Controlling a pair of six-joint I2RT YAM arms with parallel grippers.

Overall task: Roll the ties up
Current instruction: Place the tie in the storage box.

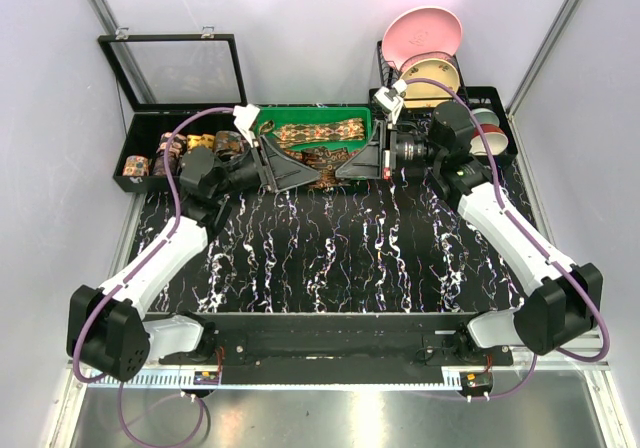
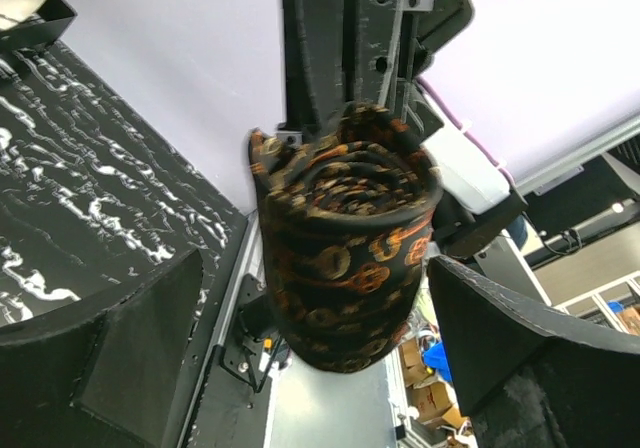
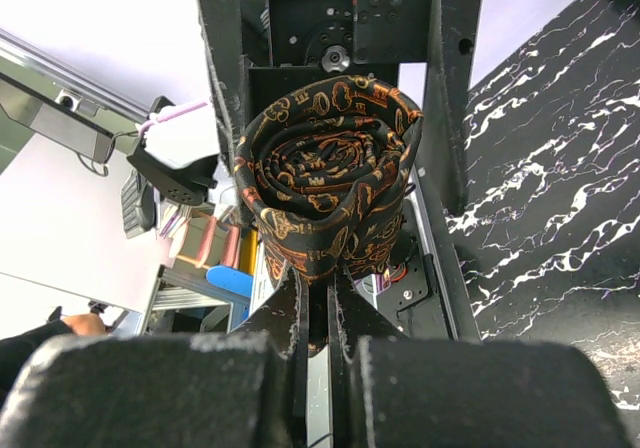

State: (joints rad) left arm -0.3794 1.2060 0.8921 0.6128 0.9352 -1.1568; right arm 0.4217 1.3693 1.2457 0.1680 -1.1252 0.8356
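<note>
A: Where's the rolled tie (image 3: 325, 183)?
B: Up off the worktop (image 1: 330, 258), by the near edge of the green tray (image 1: 300, 116) — the right hand (image 3: 318, 303) pinches its lower edge, fingers nearly together.
A: And the left hand (image 2: 315, 268)?
B: Spread wide — one finger on either side of the coil; whether they touch it, I cannot tell.

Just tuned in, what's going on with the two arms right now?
Both arms meet above the green tray at the far side of the table, with one rolled tie between them. The right gripper is pinched shut on the coil's edge, holding it up. The left gripper is open, with a finger on either side of the roll. Flat ties lie in the tray, and finished coils sit in the black box to the left.
</note>
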